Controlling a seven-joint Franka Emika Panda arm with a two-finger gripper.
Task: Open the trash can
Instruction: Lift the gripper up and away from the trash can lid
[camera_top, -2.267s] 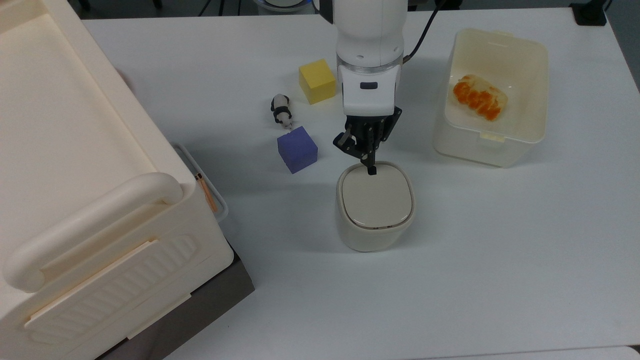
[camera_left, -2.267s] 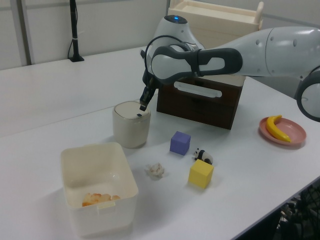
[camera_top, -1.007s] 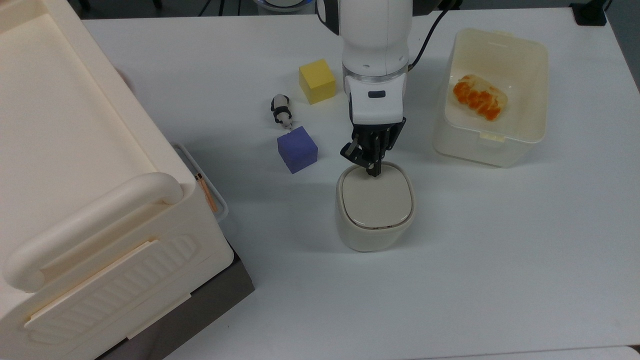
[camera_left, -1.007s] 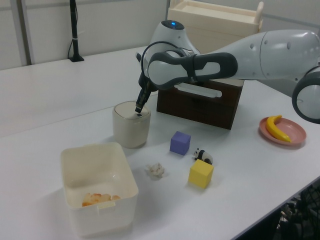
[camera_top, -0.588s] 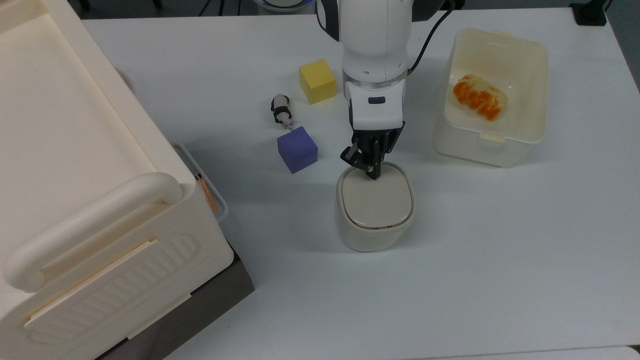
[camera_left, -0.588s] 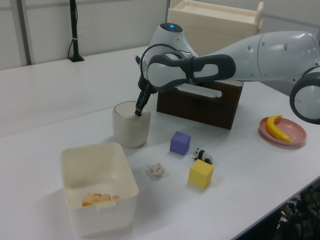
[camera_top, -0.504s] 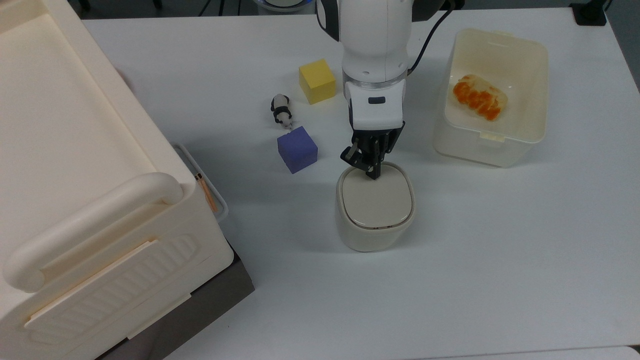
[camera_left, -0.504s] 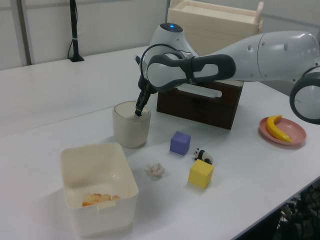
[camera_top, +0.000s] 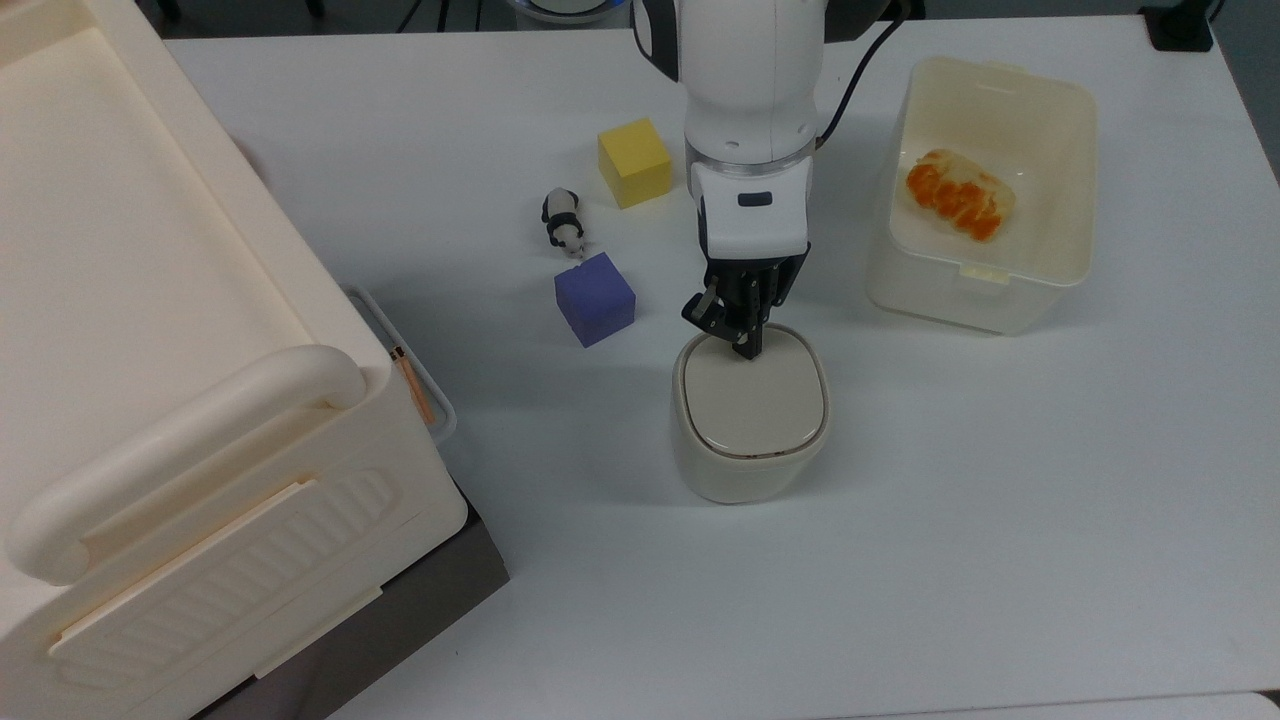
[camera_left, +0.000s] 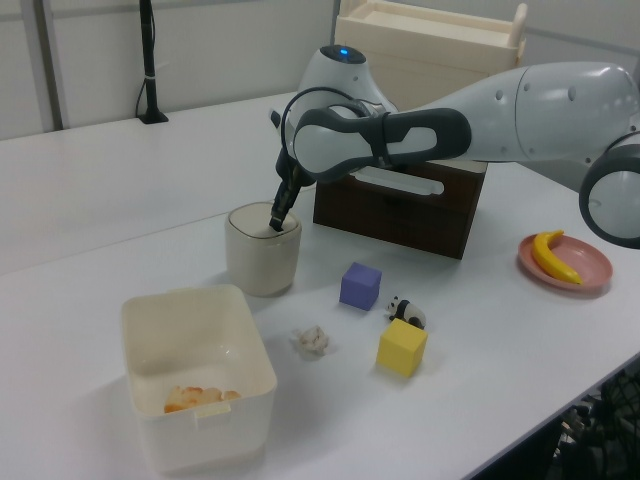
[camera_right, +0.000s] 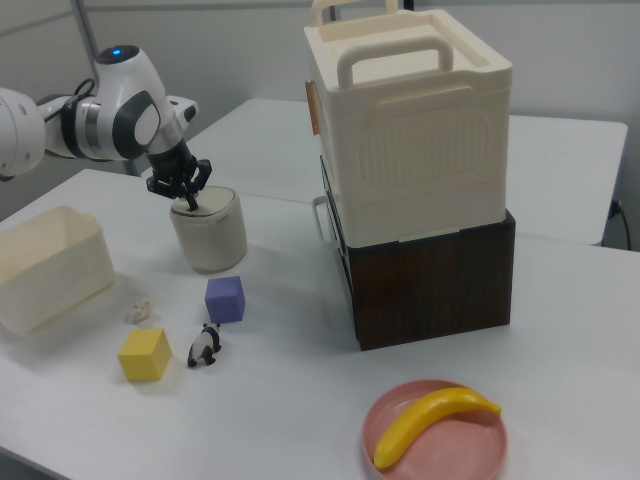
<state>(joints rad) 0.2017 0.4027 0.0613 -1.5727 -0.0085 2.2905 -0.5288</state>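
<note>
The trash can (camera_top: 750, 470) is a small cream bin standing mid-table, with its flat lid (camera_top: 752, 400) lying closed. My gripper (camera_top: 745, 346) points down with its tips together on the lid's edge nearest the arm, at the top view's upper side; it is shut with nothing held. In the left view the gripper (camera_left: 277, 220) touches the top of the trash can (camera_left: 262, 260). The right view shows the gripper (camera_right: 188, 203) on the left rim of the trash can (camera_right: 212, 240).
A purple cube (camera_top: 594, 298), a panda toy (camera_top: 563, 222) and a yellow cube (camera_top: 634, 161) lie at the top view's left of the arm. A translucent tub (camera_top: 960, 300) holds orange-white food (camera_top: 958, 193). A big cream crate (camera_top: 150, 350) stands left. A banana plate (camera_right: 435, 430) is near.
Since 2.3 s ago the gripper has shifted slightly down the top view and lowered onto the lid's edge. Over the last half second it has barely moved. The lid stays closed.
</note>
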